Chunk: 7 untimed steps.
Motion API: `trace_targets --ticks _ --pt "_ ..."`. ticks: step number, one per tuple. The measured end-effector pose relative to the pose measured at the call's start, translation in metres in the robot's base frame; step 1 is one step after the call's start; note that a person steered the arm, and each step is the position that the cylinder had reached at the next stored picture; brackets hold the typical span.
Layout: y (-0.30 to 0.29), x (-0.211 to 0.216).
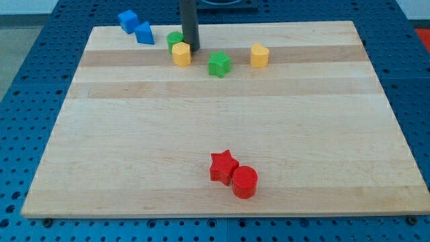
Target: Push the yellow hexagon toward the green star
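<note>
The yellow hexagon [181,54] sits near the view's top, left of centre, on the wooden board [215,121]. The green star [218,64] lies a short way to its right and slightly lower, with a gap between them. My tip [192,48] stands just right of the hexagon's upper edge, at or very near touching it. A green round block [174,39] sits right behind the hexagon, on its upper left, partly hidden by it.
A second yellow block [260,55] lies right of the green star. Two blue blocks [136,27] sit at the top left corner. A red star [223,166] and a red cylinder [244,181] touch each other near the view's bottom centre.
</note>
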State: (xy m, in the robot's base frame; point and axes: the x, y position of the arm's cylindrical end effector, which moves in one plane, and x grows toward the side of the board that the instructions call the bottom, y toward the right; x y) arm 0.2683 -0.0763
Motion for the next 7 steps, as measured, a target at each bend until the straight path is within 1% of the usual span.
trace_targets --ticks 1,2,3,4,5,6,7 --pt "-0.019 0.000" --pt "-0.014 0.000" --pt "0.018 0.014" --pt "0.020 0.055" --pt "-0.005 0.087" --pt "-0.057 0.086" --pt "-0.067 0.062"
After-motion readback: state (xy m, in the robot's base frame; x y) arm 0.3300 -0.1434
